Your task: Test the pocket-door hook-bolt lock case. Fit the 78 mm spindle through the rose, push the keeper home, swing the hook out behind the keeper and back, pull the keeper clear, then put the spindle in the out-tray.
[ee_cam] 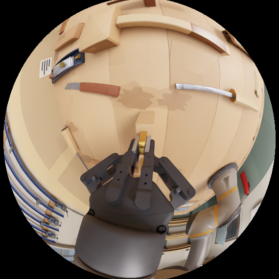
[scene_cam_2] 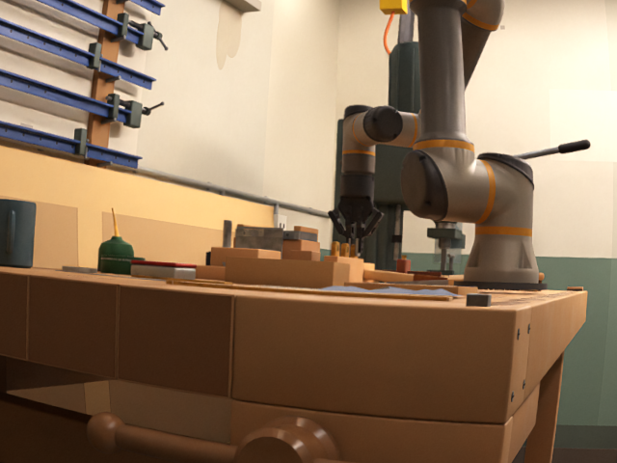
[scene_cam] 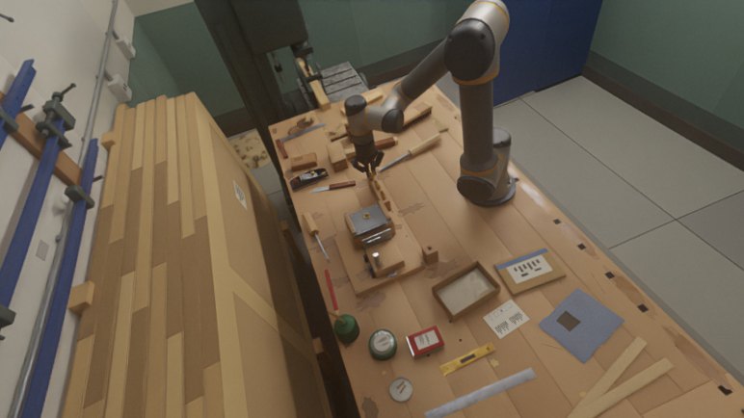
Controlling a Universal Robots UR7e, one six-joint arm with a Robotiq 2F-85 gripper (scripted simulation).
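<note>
In the middle of the bench a wooden rack (scene_cam: 381, 194) holds brass spindles upright, and beyond its near end sits the grey lock case (scene_cam: 368, 222) with a brass rose (scene_cam: 366, 213) on top. A brass spindle (ee_cam: 142, 142) at the rack's far end is held in my closed gripper (ee_cam: 140, 145), which stands straight above the rack (scene_cam_2: 355, 238). Two other spindles (scene_cam_2: 340, 248) stand beside it in the rack. The keeper block (scene_cam: 385, 258) sits on the wooden base board (scene_cam: 382, 260) nearer the camera. The out-tray (scene_cam: 465, 289) lies to the right of the board.
Behind the rack lie a chisel (scene_cam: 411, 153), a knife (scene_cam: 334, 186), a block plane (scene_cam: 308, 178) and wood blocks. The arm's base (scene_cam: 486, 182) stands to the right. An oil can (scene_cam: 345, 326), tins and a red box (scene_cam: 425, 341) sit near the bench's front.
</note>
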